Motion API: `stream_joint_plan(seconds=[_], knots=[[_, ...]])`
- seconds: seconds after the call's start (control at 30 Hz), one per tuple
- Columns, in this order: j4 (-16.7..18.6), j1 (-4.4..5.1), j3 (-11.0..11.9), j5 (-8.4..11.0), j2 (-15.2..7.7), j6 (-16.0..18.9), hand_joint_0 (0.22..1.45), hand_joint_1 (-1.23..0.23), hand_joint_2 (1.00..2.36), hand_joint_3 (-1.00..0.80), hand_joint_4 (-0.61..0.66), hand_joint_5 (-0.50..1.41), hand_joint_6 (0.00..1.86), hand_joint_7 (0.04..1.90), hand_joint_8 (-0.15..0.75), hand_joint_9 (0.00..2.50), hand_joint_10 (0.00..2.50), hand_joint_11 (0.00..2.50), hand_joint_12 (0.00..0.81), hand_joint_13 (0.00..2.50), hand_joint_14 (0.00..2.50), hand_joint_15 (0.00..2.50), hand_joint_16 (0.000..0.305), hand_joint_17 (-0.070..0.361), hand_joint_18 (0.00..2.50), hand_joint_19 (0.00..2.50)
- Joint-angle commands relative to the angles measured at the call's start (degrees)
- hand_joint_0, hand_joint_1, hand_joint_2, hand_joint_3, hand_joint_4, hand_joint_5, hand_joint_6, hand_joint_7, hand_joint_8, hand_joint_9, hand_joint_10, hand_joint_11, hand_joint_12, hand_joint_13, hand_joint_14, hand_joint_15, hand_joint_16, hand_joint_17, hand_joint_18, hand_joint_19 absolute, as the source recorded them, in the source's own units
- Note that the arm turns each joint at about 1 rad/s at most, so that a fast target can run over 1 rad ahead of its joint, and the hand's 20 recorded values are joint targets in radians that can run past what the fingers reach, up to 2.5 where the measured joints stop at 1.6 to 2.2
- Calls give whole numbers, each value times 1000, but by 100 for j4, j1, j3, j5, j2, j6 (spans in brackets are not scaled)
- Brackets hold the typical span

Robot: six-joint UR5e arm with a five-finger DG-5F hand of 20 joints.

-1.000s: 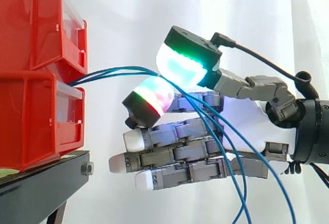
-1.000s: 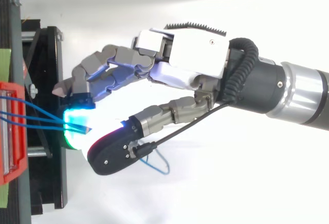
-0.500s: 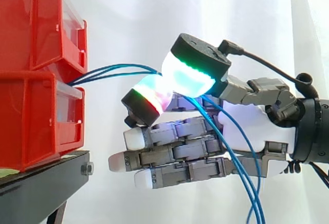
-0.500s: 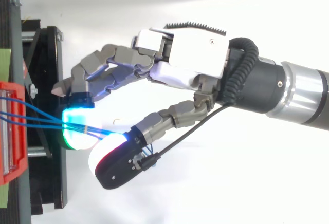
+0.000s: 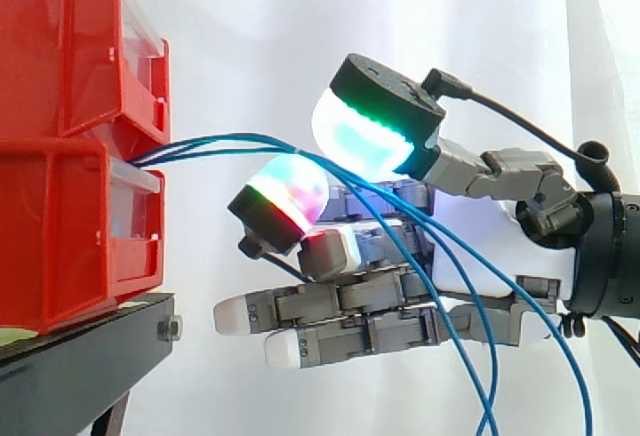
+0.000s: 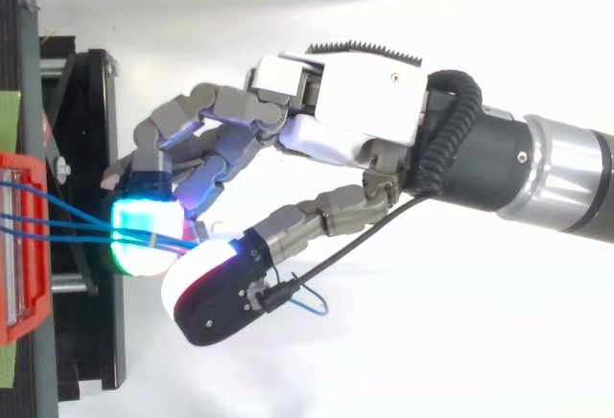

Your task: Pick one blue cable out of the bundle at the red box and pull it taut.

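the blue cables [image 5: 230, 141] come out of the gap where the upper red bin [image 5: 60, 46] sits on the lower red bin [image 5: 60, 226], and run in a shallow arc to the right, away from the bins. several strands lie side by side. in the top view they leave the bin spread apart and converge at the hand [image 5: 490, 251]. there they pass over a finger pad [image 5: 288, 194], lit red, green and magenta, and under the thumb pad [image 5: 365, 136], lit cyan and green. the two pads are clamped on the strands between them. i cannot tell whether one strand or all of them are caught.

past the pinch the cables hang slack, crossing in front of the palm and dropping to the lower edge of the side view. in the top view a small loop of cable shows beside the thumb. another finger is curled below the first, its tip lit red. the lower fingers reach straight towards the bins and are apart from them. the thumb pad hides the stretch of cable just behind the pinch.

the bins stand on a black stand [image 5: 80, 366]. the lower bin has a clear panel [image 5: 135, 206] on its front, and what lies inside the bins is hidden. a green strip [image 6: 10, 111] lies at the stand's edge, and a white curtain [image 5: 250, 16] hangs behind.
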Motion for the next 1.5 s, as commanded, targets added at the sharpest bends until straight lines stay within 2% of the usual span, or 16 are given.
stream_joint_plan(seconds=[0.0, 0.1, 0.47, 0.83, 1.07, 1.2, 1.3, 1.47], knots=[[0, -6, -3, 0, -2, 0, 503, -842, 1000, -500, 171, -190, 828, 921, 334, 1051, 13, 1197, 348, 513, 10, 284, 51, 115, 502, 310], [0, -6, -3, 0, -2, 0, 500, -828, 1000, -500, 165, -185, 824, 907, 340, 1058, 12, 1204, 350, 534, 11, 295, 51, 116, 510, 327], [0, -23, -3, 0, -2, 0, 604, -590, 1002, -467, 129, -150, 814, 1004, 325, 1189, 16, 1265, 328, 643, 13, 342, 46, 103, 566, 384], [0, -23, -3, 9, 6, 0, 634, -773, 1013, -298, 104, -160, 836, 1079, 327, 1158, 14, 1291, 330, 661, 14, 357, 46, 103, 587, 370], [0, -23, -3, 0, -2, -9, 657, -842, 1016, -207, 61, -171, 867, 1052, 331, 1131, 12, 1276, 330, 668, 14, 361, 46, 103, 599, 360], [0, -23, -3, 9, 6, -9, 626, -778, 1016, -171, 77, -173, 875, 1054, 326, 1130, 12, 1273, 331, 664, 14, 361, 47, 106, 604, 368], [0, -23, 6, 9, -2, -18, 610, -712, 1010, -146, 97, -166, 869, 997, 345, 1165, 10, 1234, 363, 676, 12, 348, 54, 121, 633, 348], [0, -14, -3, 9, -2, -53, 603, -664, 1004, -80, 72, -154, 850, 1033, 358, 1175, 10, 1184, 387, 658, 11, 333, 58, 132, 647, 335]])
